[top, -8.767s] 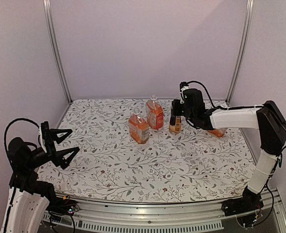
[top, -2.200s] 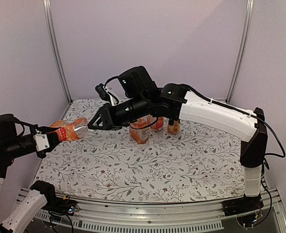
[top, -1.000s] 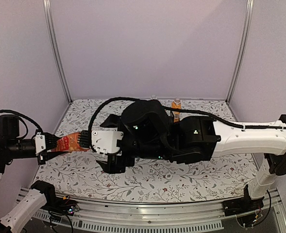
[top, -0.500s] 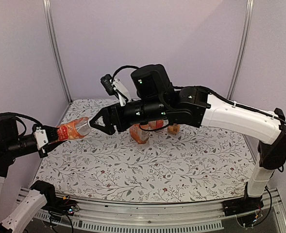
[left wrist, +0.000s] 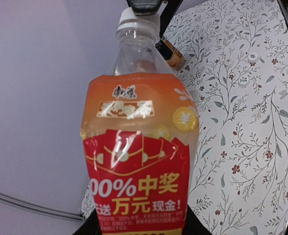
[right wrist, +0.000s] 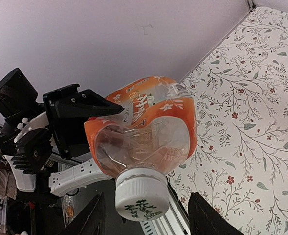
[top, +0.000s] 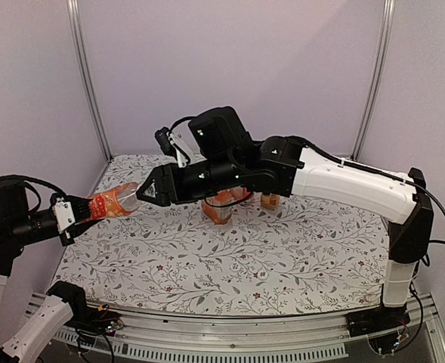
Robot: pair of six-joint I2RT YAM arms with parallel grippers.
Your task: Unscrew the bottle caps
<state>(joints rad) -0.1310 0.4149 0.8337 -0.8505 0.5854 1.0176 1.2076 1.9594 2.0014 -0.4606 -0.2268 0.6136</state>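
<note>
From high behind the near edge we look down and forward over the whole floral table (top: pixel 282 257) to the back wall (top: pixel 230 68) — our widest, farthest view. Our left wrist camera sits very close, sighting along the orange-drink bottle (left wrist: pixel 139 161) from base toward its white cap (left wrist: pixel 132 16), with table at frame right. Our right wrist camera faces back the opposite way — cap-on, equally near, white cap (right wrist: pixel 142 198) at lower centre. All three views share that orange-drink bottle (top: pixel 112 203) and the tabletop.
</note>
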